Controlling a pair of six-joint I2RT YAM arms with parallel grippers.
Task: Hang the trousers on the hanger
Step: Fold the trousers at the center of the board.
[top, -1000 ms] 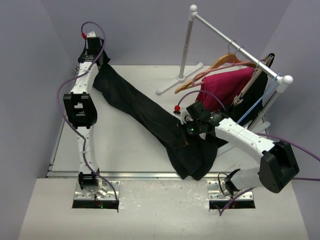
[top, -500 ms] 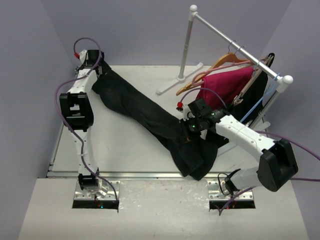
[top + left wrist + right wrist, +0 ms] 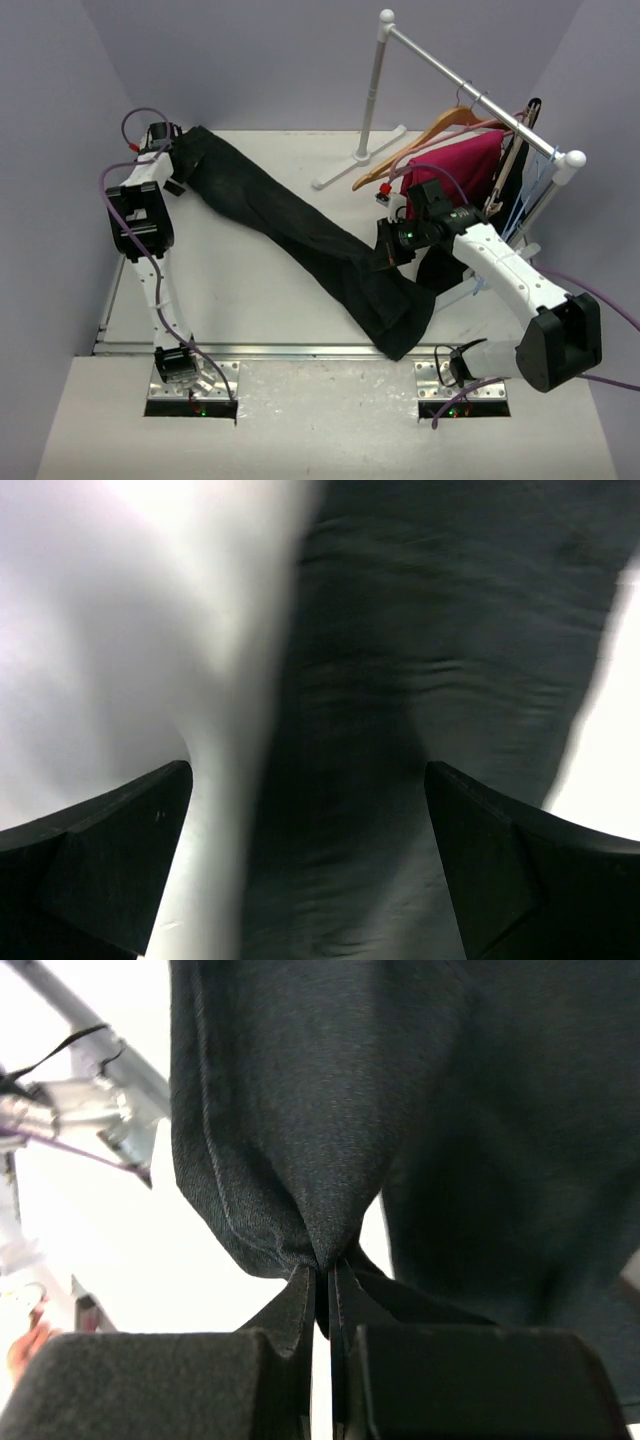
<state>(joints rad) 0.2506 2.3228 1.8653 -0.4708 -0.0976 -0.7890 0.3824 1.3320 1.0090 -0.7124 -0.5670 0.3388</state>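
Right gripper (image 3: 320, 1272) has its fingers pinched tight on a fold of the black trousers (image 3: 300, 225), with the fabric bunched right at the tips. Left gripper (image 3: 308, 772) is spread wide with nothing in it, sitting over the far-left end of the cloth. The trousers sprawl diagonally across the table (image 3: 220, 290), from far left to the near edge. The wooden hanger (image 3: 438, 124) hangs on the rail (image 3: 450, 71) at the right, next to a pink garment (image 3: 460, 165).
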